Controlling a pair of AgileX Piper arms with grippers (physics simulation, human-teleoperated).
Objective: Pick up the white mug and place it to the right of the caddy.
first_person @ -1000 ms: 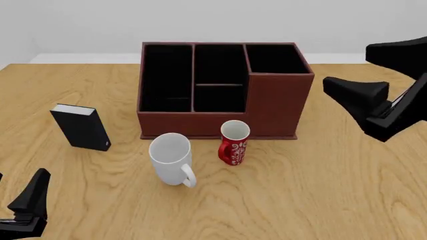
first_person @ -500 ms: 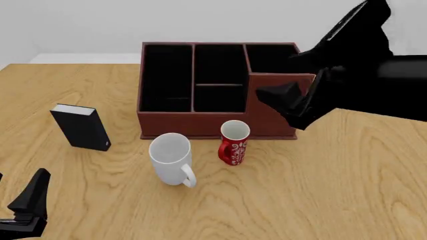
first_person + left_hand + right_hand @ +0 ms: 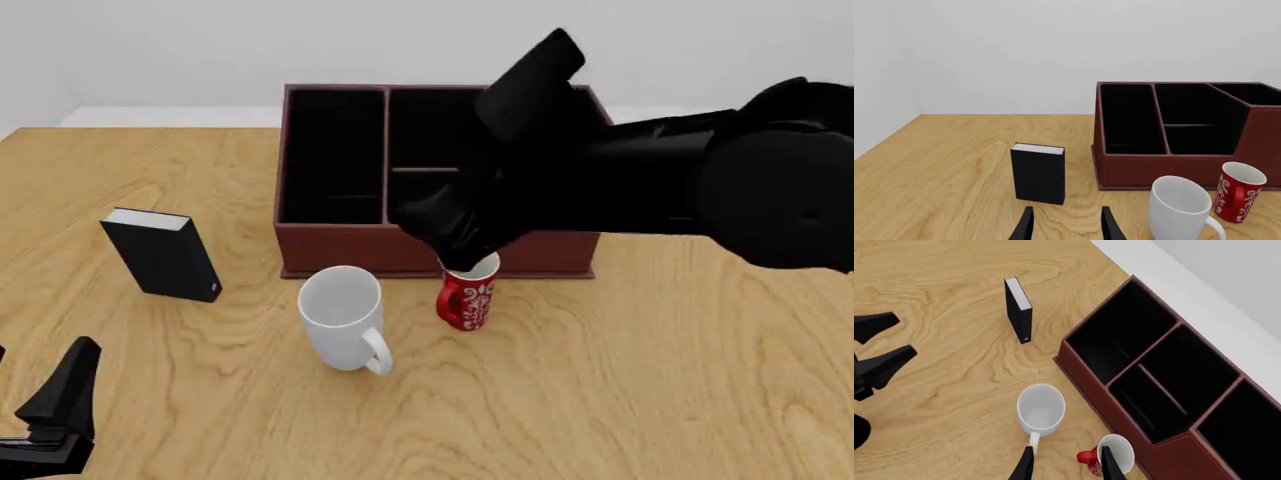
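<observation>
Swinging in from the far right, the right arm now reaches over the caddy [image 3: 334, 240], and its hand [image 3: 447, 240] hangs just above the red mug [image 3: 466, 298], fingers spread with nothing between them. The left hand [image 3: 54, 415] sits low at the near left corner of the counter [image 3: 641, 380], also spread and empty. The white mug [image 3: 344, 317] stands upright just left of the red one, close in front of the caddy, handle turned toward the near right. It lies left of and nearer than the right hand, which looks the closer of the two.
</observation>
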